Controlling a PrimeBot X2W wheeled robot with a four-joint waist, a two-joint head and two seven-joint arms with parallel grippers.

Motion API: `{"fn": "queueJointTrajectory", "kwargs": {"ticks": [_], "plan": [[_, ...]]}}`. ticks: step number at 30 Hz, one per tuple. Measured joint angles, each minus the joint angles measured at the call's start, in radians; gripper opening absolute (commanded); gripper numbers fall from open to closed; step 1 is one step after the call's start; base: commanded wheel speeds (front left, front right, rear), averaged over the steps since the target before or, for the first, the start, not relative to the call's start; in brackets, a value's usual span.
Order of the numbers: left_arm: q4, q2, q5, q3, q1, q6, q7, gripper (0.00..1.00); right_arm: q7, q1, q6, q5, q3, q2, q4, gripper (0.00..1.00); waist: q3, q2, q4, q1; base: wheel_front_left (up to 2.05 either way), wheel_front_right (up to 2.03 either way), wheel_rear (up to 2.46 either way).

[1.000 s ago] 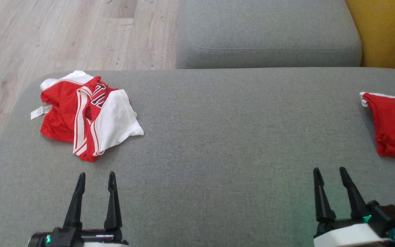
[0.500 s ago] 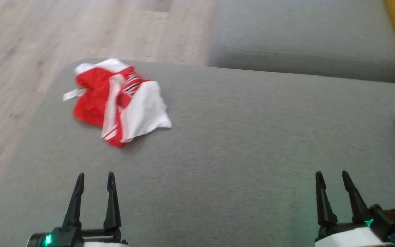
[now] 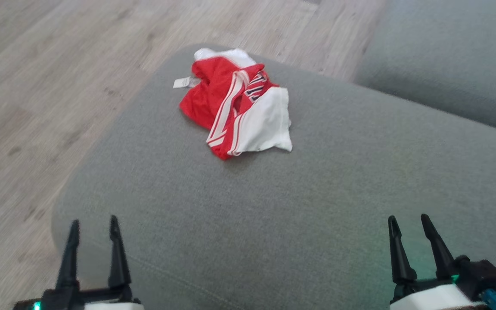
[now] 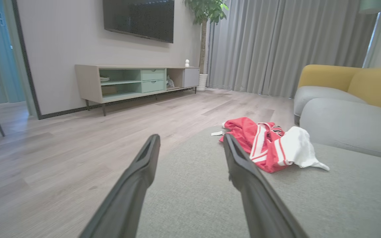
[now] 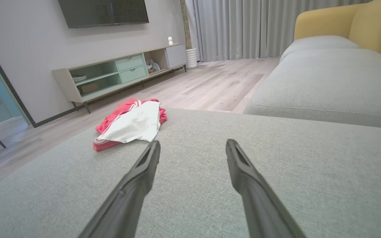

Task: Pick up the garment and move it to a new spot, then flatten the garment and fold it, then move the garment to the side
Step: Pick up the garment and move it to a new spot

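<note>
Nearby, wood floor (image 3: 37, 107) borders the cushion (image 3: 317, 193); garment (image 3: 239, 114) unobstructed.

- The red-and-white garment (image 3: 235, 107) is bunched up in a loose heap, not flattened or folded.
- White stripes and dark lettering can be made out; a small white tag (image 3: 182, 82) is stuck out.
- It's parked on the grey cushion (image 3: 274, 206), near a rounded corner.

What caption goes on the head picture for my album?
Crumpled garment on the cushion; left gripper and right gripper open, short of it.
</note>
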Motion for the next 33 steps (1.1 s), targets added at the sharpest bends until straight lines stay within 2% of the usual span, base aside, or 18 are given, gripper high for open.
{"fn": "queueJointTrajectory", "kwargs": {"ticks": [3, 7, 11, 15, 18, 23, 28, 33], "plan": [[-0.014, 0.000, 0.000, 0.026, 0.001, -0.001, 0.000, 1.00, 0.000, -0.013, 0.000, -0.018, 0.000, 0.000, 0.003, 1.00, 0.028, 0.0000, 0.016, 0.0001, 0.00, 0.00, 0.00], [-0.023, -0.001, 0.013, 0.072, -0.057, -0.026, 0.000, 1.00, 0.000, -0.024, 0.000, -0.058, -0.006, 0.000, 0.001, 1.00, 0.070, 0.0000, 0.023, 0.0000, 0.00, 0.00, 0.00], [-0.029, 0.000, 0.013, 0.124, -0.197, -0.067, 0.000, 1.00, 0.000, -0.052, 0.000, -0.122, -0.024, -0.004, -0.008, 1.00, 0.139, 0.0000, 0.009, 0.0002, 0.00, 0.00, 0.00], [0.005, -0.002, 0.013, 0.135, -0.368, -0.113, 0.000, 1.00, 0.000, -0.107, 0.000, -0.159, -0.044, -0.048, -0.031, 1.00, 0.227, 0.0000, -0.017, 0.0002, 0.00, 0.00, 0.00], [0.101, -0.005, 0.005, 0.128, -0.483, -0.141, 0.000, 1.00, 0.000, -0.129, 0.000, -0.179, -0.061, -0.086, -0.057, 1.00, 0.299, 0.0000, -0.038, 0.0003, 0.00, 0.00, 0.00], [0.317, -0.015, -0.062, 0.091, -0.680, -0.161, 0.000, 1.00, 0.000, -0.150, 0.000, -0.214, -0.092, -0.131, -0.094, 1.00, 0.415, -0.0001, -0.075, 0.0004, 0.00, 0.00, 0.00], [0.593, -0.021, -0.155, -0.008, -0.876, -0.168, 0.008, 1.00, -0.010, -0.175, 0.000, -0.227, -0.110, -0.143, -0.160, 1.00, 0.503, 0.0000, -0.120, 0.0003, 0.00, 0.00, 0.00], [0.800, -0.015, -0.308, -0.151, -1.002, -0.176, 0.089, 1.00, -0.015, -0.192, 0.000, -0.238, -0.112, -0.142, -0.209, 1.00, 0.559, 0.0000, -0.165, 0.0001, 0.00, 0.00, 0.00]]}}
